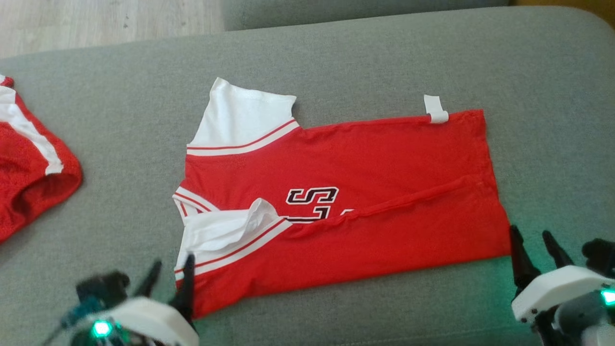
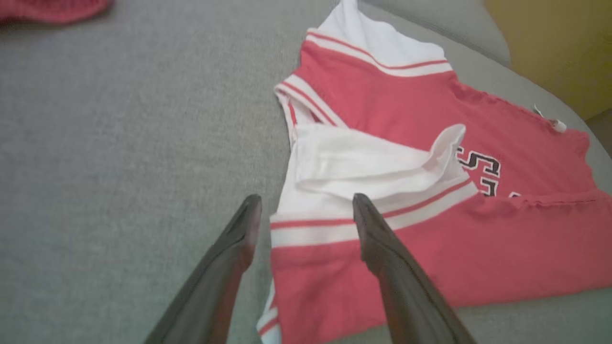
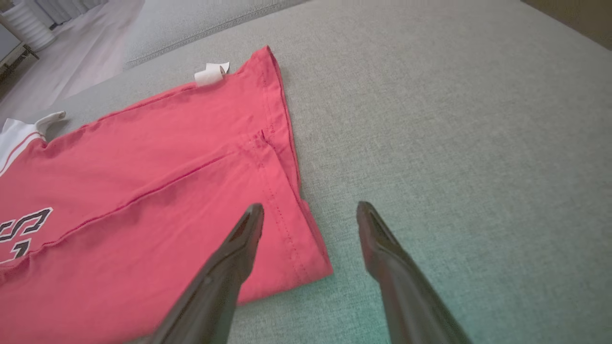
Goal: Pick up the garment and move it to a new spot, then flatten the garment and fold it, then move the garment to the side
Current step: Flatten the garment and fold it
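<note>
The garment [image 1: 375, 158] is a red jersey with white sleeves and black lettering, lying flat on the grey cushion with its near long edge folded up over the front. Its white sleeve [image 2: 363, 162] is folded onto the chest. My left gripper [image 1: 173, 274] stands open at the jersey's near left corner, one finger over the striped sleeve band [image 2: 325, 229] and nothing held. My right gripper [image 1: 533, 245] stands open at the near right hem corner [image 3: 306, 258], which lies on the cushion between and below its fingers. A white tag [image 1: 435, 109] sticks out at the far hem corner.
A second red and white garment [image 1: 29, 168] lies at the cushion's left edge. The grey cushion [image 1: 552, 120] has free room to the right and front of the jersey. Wooden floor [image 1: 96, 19] shows beyond the far left edge.
</note>
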You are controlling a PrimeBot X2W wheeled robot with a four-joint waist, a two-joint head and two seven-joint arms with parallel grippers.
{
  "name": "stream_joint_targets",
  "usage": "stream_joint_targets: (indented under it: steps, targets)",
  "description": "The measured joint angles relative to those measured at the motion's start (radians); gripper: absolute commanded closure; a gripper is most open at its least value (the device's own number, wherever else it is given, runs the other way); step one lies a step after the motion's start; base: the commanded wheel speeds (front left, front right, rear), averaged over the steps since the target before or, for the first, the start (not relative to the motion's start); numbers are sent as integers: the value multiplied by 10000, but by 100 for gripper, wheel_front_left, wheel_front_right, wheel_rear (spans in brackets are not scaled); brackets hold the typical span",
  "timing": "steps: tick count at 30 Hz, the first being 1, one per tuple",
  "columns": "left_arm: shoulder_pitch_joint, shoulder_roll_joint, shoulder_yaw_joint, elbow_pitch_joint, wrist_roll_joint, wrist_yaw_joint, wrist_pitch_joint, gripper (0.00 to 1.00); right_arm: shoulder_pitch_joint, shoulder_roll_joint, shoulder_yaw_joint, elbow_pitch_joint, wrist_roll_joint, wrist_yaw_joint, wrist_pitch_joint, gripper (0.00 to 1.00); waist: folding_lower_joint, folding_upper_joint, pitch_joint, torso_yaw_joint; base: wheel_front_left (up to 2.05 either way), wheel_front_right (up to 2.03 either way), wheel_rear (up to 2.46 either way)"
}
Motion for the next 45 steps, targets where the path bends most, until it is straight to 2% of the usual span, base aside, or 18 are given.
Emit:
stream_joint_targets:
  steps: [3, 7, 11, 17, 23, 35, 36, 37, 38, 39, 40, 45]
  targets:
    - [-845, 483, 90, -79, 349, -186, 176, 0, -26, 2, -31, -412, -52, 0, 0, 0, 0, 0, 151, -27, 0, 0, 0]
    - [-3010, 1143, 303, -318, 899, -420, 901, 0, -472, 0, 21, -884, -221, 0, 61, 0, 1, 0, 470, -101, 0, 0, 0]
    - [-5602, 1471, 272, 25, 1294, -1074, 1939, 0, -1525, -6, 435, -1233, -454, 0, 251, 0, 2, 0, 917, -287, 0, 0, 0]
    - [-8368, 1590, -309, 1894, 1643, -2010, 3730, 0, -3310, -27, 1360, -1358, -606, 0, 353, 0, 3, 0, 1837, -957, 0, 0, 0]
    - [-8920, 1613, -640, 3189, 1666, -2378, 4596, 0, -3915, -35, 1835, -1221, -600, 0, 299, 0, 4, -1, 2708, -1497, 0, 0, 0]
    - [-9370, 1952, -575, 3889, 1561, -2487, 4926, 0, -4458, -38, 2180, -1110, -397, 0, -65, 0, 1, -1, 3852, -2288, 0, 0, 0]
    - [-9463, 1952, -579, 3883, 1561, -2552, 4945, 9, -4458, -38, 2178, -1104, -397, 0, -65, 0, 1, 0, 3893, -2308, 0, 0, 0]
    - [-9522, 1942, -591, 3850, 1557, -2614, 5024, 36, -4459, -38, 2178, -1074, -395, 0, -65, 0, 1, -1, 3914, -2306, 0, 0, 0]
    - [-9547, 1919, -627, 3824, 1528, -2683, 5030, 55, -4463, -38, 2174, -1020, -395, 0, -65, 0, 2, -1, 3917, -2287, 0, 0, 0]
    - [-9549, 1893, -658, 3787, 1501, -2744, 5030, 69, -4488, -40, 2176, -955, -403, 0, -61, 0, 1, -1, 3915, -2261, 0, 0, 0]
    - [-9547, 1868, -685, 3751, 1490, -2759, 5041, 100, -4555, -40, 2188, -867, -426, 0, -40, 0, 0, -1, 3909, -2231, 0, 0, 0]
    - [-9540, 1776, -738, 3611, 1519, -2836, 4740, 100, -5366, -44, 2274, -247, -869, 0, 407, 0, 1, -1, 3807, -2000, 0, 0, 0]
